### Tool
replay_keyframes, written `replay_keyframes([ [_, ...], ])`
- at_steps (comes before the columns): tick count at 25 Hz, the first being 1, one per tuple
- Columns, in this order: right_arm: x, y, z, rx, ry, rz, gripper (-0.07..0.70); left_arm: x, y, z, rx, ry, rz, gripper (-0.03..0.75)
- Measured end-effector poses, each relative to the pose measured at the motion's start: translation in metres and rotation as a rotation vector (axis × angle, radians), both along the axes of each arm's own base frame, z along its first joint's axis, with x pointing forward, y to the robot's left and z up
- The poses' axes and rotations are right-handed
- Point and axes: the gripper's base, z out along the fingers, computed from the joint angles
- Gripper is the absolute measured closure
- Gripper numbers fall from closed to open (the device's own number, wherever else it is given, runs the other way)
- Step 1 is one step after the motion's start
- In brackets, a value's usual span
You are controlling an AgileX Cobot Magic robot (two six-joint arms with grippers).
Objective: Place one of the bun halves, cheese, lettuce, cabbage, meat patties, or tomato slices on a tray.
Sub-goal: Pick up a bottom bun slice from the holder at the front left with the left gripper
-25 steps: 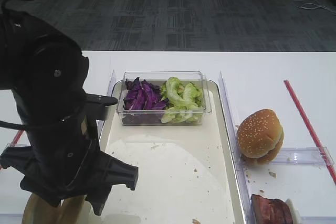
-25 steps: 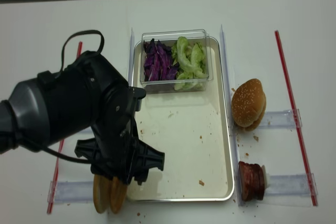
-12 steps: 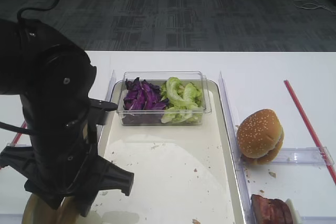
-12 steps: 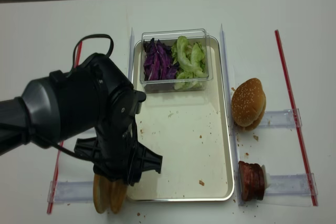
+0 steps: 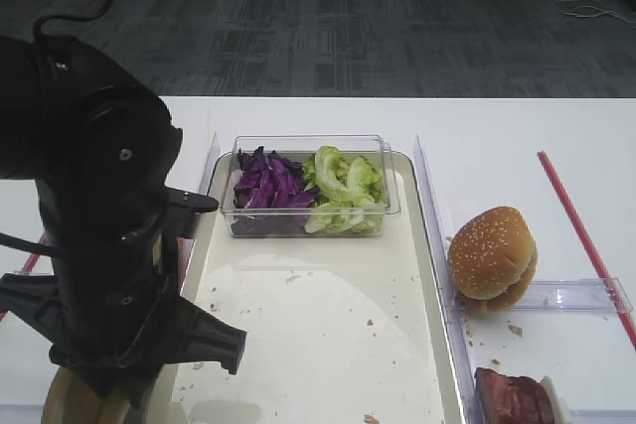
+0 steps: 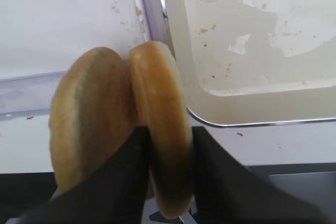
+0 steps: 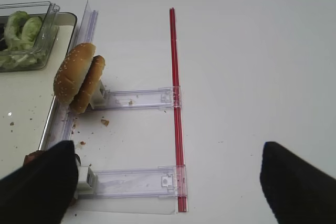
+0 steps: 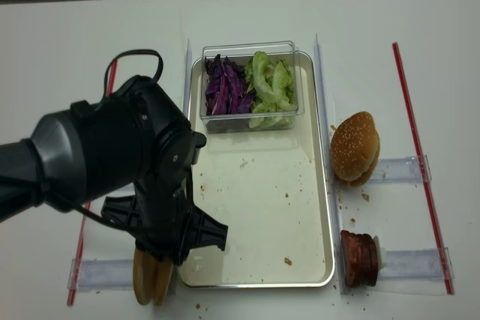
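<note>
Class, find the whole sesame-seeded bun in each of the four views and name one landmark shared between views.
Exterior high: sesame bun at right, beside the tray.
Right wrist: upper left, standing on edge.
Left wrist: not in view.
Exterior high (realsense): right of centre.
Shared landmark: the red strip to the bun's right.

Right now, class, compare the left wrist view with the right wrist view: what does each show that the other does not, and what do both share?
Only the left wrist view shows the left gripper closed on one of two upright bun halves.

Only the right wrist view shows the sesame bun, the red strip, the lettuce in its clear box, and the right gripper, jaws spread wide.

Both show the tray edge, the white table and scattered crumbs.
</note>
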Motion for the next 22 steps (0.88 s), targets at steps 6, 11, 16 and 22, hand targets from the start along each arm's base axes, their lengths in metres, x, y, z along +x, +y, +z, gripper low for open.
replay_keyframes([
  [6, 0.000, 0.000, 0.000, 0.000, 0.000, 0.000, -0.061, -0.001, 0.002, 0.005, -0.002, -0.021, -0.007, 0.564],
  [11, 0.000, 0.000, 0.000, 0.000, 0.000, 0.000, -0.061, -0.004, 0.006, 0.015, -0.017, -0.042, -0.009, 0.574],
  [16, 0.000, 0.000, 0.000, 0.000, 0.000, 0.000, -0.061, -0.008, 0.010, 0.027, -0.041, -0.072, -0.009, 0.577],
  [22, 0.000, 0.000, 0.000, 0.000, 0.000, 0.000, -0.061, -0.012, 0.018, 0.044, -0.065, -0.142, -0.023, 0.580],
])
